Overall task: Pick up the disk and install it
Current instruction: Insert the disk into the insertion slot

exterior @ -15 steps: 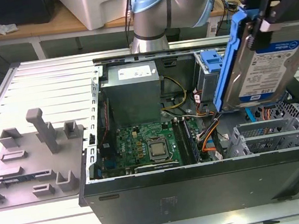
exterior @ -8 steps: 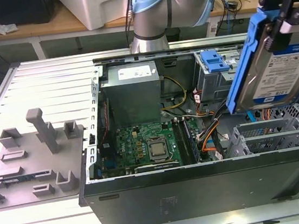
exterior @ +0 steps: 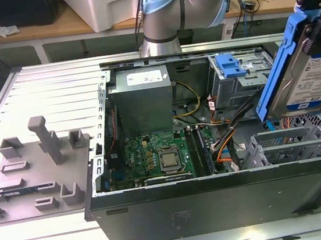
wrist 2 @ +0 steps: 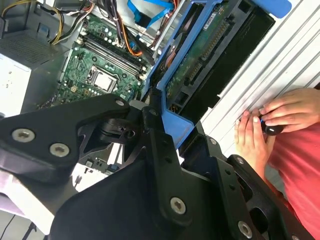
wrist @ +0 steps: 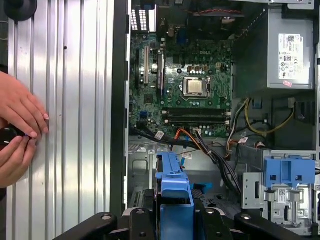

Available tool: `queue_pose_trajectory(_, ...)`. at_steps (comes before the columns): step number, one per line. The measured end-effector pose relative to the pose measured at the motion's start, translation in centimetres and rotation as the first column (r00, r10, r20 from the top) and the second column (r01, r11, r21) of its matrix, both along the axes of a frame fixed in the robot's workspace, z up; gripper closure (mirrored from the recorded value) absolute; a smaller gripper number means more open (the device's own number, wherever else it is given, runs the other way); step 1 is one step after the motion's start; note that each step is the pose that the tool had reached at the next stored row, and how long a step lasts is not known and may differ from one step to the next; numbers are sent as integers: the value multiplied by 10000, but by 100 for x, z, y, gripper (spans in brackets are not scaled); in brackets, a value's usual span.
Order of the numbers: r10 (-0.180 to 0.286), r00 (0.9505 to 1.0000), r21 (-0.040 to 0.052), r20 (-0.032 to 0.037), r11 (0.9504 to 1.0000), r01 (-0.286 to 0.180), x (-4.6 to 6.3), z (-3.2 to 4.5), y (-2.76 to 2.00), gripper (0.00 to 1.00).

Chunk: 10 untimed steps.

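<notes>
Gripper (wrist 2: 172,125) clamps the disk (exterior: 313,78), held tilted in air above the open computer case (exterior: 217,201).

In the exterior view the computer case (exterior: 217,203) lies on the table (exterior: 57,86), a fixture plate (exterior: 81,168) at its 9 o'clock. Inside, the power supply (exterior: 143,98) sits at the motherboard's (exterior: 152,150) 12 o'clock, the drive cage (exterior: 243,80) at 2 o'clock. The disk (exterior: 314,80) hangs above the case's 3 o'clock end.
</notes>
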<state>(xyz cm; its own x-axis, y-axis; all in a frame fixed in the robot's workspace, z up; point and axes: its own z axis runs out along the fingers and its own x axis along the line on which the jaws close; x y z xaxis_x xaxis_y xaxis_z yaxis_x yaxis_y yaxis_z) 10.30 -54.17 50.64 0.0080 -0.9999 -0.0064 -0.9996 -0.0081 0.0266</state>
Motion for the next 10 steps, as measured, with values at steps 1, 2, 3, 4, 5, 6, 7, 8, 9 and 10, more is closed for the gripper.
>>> queue_pose_trajectory(1,0,10000,0,0,10000,0,6,-1,0,63)
queue_pose_trajectory(2,0,10000,0,0,10000,0,13,-1,0,63)
queue_pose_trajectory(3,1,10000,0,0,10000,-1,21,-2,0,63)
queue_pose_trajectory(4,0,10000,0,0,10000,0,29,-3,0,63)
queue_pose_trajectory(5,0,10000,0,0,10000,0,37,-3,0,63)
queue_pose_trajectory(6,0,10000,0,0,10000,0,43,-4,0,63)
queue_pose_trajectory(7,0,10000,1,0,10000,0,57,-5,-1,63)
queue_pose_trajectory(8,0,10000,3,0,10000,0,66,-8,-3,63)
queue_pose_trajectory(9,-1,10000,5,0,10000,1,68,-9,-4,63)
queue_pose_trajectory(10,-2,10000,5,0,10000,2,70,-11,-5,63)
